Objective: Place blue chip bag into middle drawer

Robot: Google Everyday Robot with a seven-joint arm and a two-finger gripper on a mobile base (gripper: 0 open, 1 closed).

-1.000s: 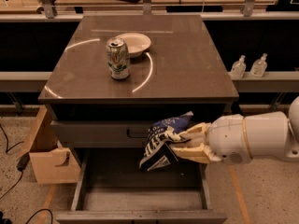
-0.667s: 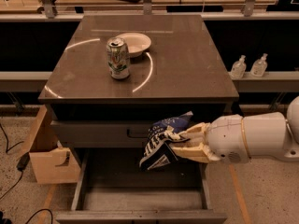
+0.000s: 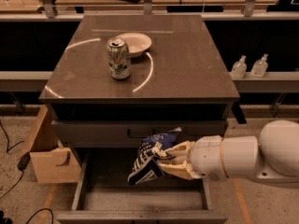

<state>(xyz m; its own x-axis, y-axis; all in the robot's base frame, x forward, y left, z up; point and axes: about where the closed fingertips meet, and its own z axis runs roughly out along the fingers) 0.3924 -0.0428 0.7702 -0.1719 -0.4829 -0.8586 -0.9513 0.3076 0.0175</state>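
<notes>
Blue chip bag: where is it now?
The blue chip bag hangs in the gripper, lower centre of camera view, above the open middle drawer, below the handled drawer front.

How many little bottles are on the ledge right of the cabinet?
2: side by side on the right ledge, left bottle and right bottle. The gripper holds the blue chip bag above the open middle drawer.

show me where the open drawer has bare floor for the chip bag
Bare: middle drawer floor along its front edge and left wall. Crowded: back centre to right, where the gripper, shut on the blue chip bag, hangs.
</notes>
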